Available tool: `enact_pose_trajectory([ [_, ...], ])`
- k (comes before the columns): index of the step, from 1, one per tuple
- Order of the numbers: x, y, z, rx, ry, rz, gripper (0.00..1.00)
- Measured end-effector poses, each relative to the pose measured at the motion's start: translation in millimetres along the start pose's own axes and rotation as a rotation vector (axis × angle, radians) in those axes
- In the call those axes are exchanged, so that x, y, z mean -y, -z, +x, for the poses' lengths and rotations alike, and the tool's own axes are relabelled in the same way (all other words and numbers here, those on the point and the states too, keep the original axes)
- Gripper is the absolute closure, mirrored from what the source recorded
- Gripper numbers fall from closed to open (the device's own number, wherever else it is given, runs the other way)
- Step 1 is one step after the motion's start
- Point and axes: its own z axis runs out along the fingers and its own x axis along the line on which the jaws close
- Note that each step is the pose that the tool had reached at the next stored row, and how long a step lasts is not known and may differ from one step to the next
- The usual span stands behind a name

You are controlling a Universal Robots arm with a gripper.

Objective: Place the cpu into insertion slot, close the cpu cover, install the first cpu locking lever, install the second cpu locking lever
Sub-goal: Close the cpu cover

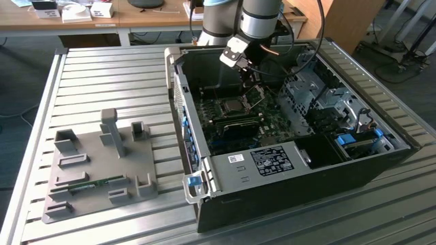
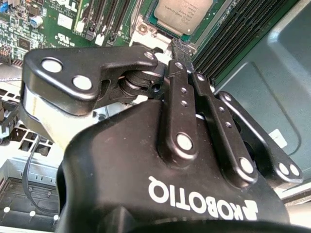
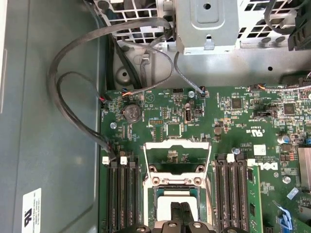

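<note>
Grey fixture tray (image 1: 95, 168) up front on the exterior view's left, well apart from the open computer case (image 1: 286, 199). Moving right: cpu (image 2: 182, 14) seated in the insertion slot (image 3: 154, 199), cpu cover (image 3: 177, 144) swung back, leaving that access free. Gripper (image 3: 182, 209) hangs just above, jaws pressed together, nothing visibly pinched. Memory slots (image 3: 121, 194) flank closely; drive cage (image 1: 320, 92) crowds the right.

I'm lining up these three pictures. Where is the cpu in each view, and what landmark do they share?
Exterior view: the cpu lies in the motherboard socket inside the open case.
Second wrist view: the cpu lies just beyond the gripper.
First wrist view: the cpu is partly hidden by the gripper.
Shared landmark: the memory slots beside the socket.
</note>
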Motion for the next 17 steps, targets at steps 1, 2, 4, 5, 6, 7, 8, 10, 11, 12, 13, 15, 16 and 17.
enact_pose_trajectory([
  [1, 0.0, 0.1, 0.0, 0.0000, 0.000, 0.0000, 0.89],
  [2, 0.0, 0.5, 0.1, 0.0002, 0.000, 0.0001, 0.89],
  [4, -0.1, 0.7, 0.1, 0.0000, 0.000, 0.0000, 0.89],
  [5, -0.2, 0.8, 0.1, 0.0000, 0.000, 0.0000, 0.89],
  [6, -0.3, 0.8, 0.1, 0.0000, 0.000, 0.0000, 0.89],
  [7, -0.5, 0.8, 0.0, 0.0001, 0.000, 0.0001, 0.89],
  [8, -0.7, 0.8, 0.1, 0.0001, 0.000, 0.0000, 0.89],
  [10, -1.1, 0.8, 0.1, 0.0001, 0.000, 0.0000, 0.89],
  [11, -1.3, 0.8, 0.1, 0.0001, 0.000, 0.0000, 0.89],
  [12, -1.5, 0.7, 0.1, 0.0001, 0.000, 0.0000, 0.89],
  [13, -2.4, 0.7, 0.1, 0.0001, 0.000, 0.0000, 0.89],
  [15, -2.6, 0.7, 0.2, 0.0000, 0.000, 0.0000, 0.89],
  [16, -2.6, 0.7, 0.2, 0.0000, 0.000, 0.0000, 0.89],
  [17, -2.6, 0.7, 0.1, 0.0000, 0.000, 0.0000, 0.89],
])
